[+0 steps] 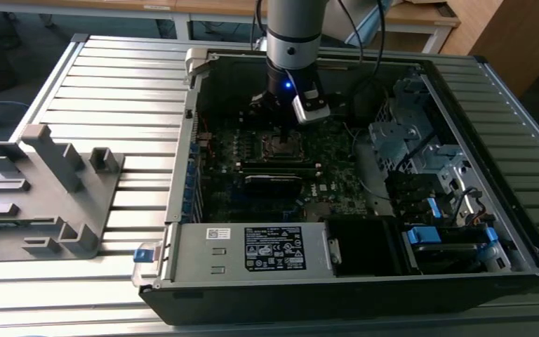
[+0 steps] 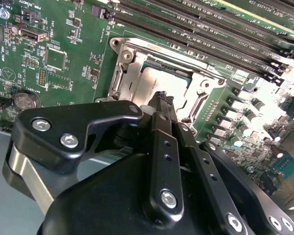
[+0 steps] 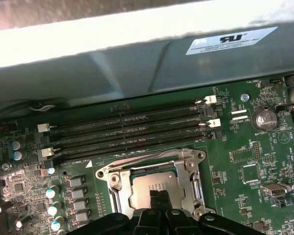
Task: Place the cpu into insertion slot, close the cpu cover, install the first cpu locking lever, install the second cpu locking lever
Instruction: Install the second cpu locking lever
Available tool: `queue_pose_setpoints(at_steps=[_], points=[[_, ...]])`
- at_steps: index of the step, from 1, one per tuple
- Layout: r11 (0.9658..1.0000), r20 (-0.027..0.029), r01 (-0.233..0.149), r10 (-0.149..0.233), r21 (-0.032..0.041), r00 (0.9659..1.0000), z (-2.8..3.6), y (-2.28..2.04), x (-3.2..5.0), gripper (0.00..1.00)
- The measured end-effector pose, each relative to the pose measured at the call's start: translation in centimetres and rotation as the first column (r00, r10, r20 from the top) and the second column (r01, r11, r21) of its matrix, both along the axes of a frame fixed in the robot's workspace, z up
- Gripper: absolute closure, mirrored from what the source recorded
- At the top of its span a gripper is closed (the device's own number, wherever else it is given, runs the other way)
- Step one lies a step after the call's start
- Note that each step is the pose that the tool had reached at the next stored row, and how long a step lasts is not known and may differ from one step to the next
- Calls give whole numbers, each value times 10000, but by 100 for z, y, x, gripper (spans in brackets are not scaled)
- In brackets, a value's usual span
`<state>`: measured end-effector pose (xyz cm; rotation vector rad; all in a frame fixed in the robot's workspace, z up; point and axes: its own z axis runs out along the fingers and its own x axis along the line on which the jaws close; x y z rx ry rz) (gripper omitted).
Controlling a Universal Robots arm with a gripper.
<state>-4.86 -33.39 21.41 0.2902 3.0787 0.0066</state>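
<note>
One arm reaches into the open case [image 1: 363,232] in the exterior view, its gripper [image 1: 283,112] low over the slot [image 1: 281,146] on the board.

In the second wrist view the jaws look pressed together just above the cpu [image 2: 159,83], which lies in the slot under the cover [image 2: 130,73] — holding nothing.

In the first wrist view the cpu [image 3: 154,183] sits flat inside the cover [image 3: 183,169]. Light, stiff, fragile underneath — I'd say grip the edges only.
</note>
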Motion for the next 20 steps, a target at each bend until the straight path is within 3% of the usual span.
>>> queue_pose_setpoints(at_steps=[20], points=[[10000,-1,0,0,-1,10000,47,0,0,90]])
